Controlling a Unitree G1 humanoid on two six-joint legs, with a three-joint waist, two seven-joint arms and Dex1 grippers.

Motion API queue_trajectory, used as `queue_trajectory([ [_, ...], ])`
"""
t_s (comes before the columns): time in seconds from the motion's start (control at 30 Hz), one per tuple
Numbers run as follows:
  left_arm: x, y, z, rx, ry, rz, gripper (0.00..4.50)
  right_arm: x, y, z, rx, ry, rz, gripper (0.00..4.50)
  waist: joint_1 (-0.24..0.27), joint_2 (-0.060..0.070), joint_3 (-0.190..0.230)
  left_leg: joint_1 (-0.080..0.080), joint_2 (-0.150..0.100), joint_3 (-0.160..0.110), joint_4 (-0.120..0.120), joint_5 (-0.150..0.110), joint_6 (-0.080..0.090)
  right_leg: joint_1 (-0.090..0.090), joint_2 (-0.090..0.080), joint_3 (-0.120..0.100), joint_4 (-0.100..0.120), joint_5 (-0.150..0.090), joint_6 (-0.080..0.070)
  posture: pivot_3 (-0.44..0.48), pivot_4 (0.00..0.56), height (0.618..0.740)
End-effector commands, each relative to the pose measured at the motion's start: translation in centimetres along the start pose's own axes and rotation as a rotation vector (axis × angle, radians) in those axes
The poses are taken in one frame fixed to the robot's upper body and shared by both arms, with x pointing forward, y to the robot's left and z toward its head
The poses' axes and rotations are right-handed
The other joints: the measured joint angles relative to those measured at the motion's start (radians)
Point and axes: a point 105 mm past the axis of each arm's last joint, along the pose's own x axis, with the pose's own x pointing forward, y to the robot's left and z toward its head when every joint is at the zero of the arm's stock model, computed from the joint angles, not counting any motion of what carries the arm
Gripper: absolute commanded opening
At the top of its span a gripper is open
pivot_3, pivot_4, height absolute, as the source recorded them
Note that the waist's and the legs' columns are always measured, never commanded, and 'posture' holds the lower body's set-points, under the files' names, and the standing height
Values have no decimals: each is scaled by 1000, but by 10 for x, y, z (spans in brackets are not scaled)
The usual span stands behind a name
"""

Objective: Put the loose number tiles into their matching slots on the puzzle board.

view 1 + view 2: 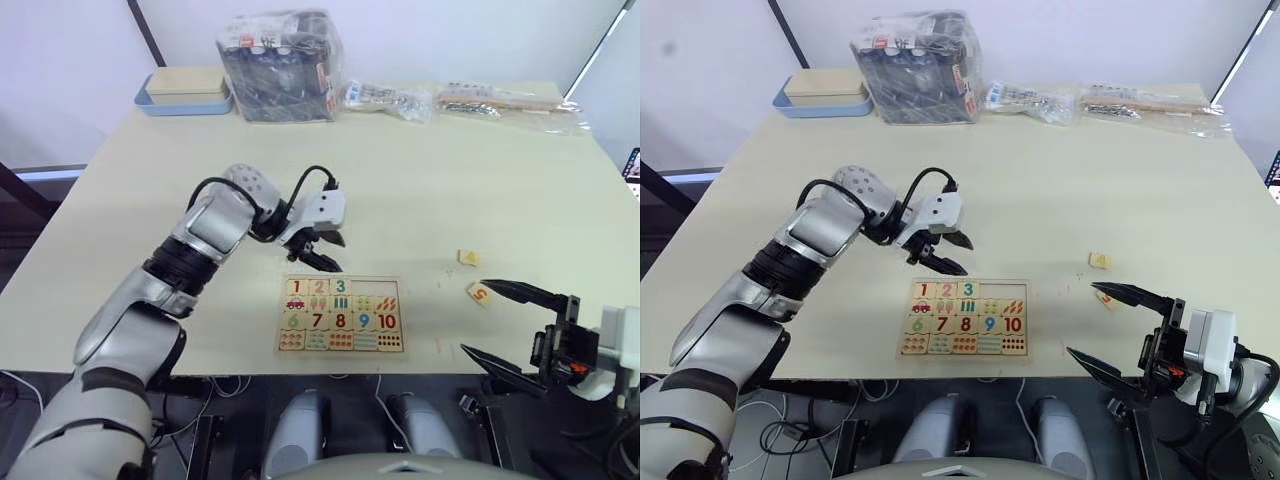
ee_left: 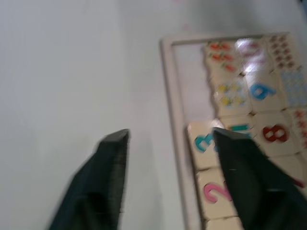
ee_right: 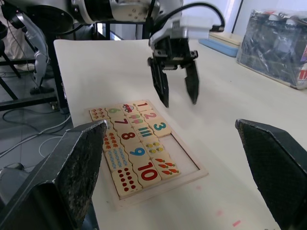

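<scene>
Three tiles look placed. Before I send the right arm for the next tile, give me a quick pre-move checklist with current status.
1. Tiles 1, 2 and 3 in the top row of the puzzle board: ok.
2. Slots for 4 and 5 at the right end of that row free: ok.
3. Tile 5 and tile 4 lie loose on the table, apart from the board: ok.
4. Right claw open and holding nothing, near tile 5: ok.
5. Left claw open above the board's top edge near the 3: not ok, it may crowd the placing path.
6. Tile 4 face up: ok.
</scene>
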Motion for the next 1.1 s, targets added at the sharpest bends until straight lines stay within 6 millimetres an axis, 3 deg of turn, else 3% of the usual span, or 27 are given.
queue_trajectory([
  [0.03, -11, 2, 0, 56, -5, 24, 1561, 1, -1, 5, -36, -10, 1, 4500, 1, 0, 0, 0, 0, 0, 0, 0, 0, 0, 0, 0, 0, 0, 0, 0, 150, 740],
  [0.13, -10, 0, -4, 60, 5, 10, 107, 2, -1, 5, -36, -9, 2, 4500, 1, 0, 0, 0, 0, 0, 0, 0, 0, 0, 0, 0, 0, 0, 0, 0, 150, 740],
  [0.17, -10, -2, -4, 60, 5, -2, 30, 2, -1, 5, -36, -8, 2, 4500, 1, 0, 0, 0, 0, 0, 0, 0, 0, 0, 0, 0, 0, 0, 0, 0, 150, 740],
  [0.63, -11, -26, -12, 75, 53, -131, 30, 3, -1, 4, -38, -8, -2, 4500, 0, 0, 0, 0, 0, 0, 0, 0, 0, 0, 0, 0, 0, 0, 0, 0, 150, 740],
  [1.1, -1, -24, -11, 92, 74, -137, 30, 2, 1, 4, -38, -6, -9, 4500, 0, 0, 0, 0, 0, 0, 0, 0, 0, 0, 0, 0, 0, 0, 0, 0, 150, 740],
])
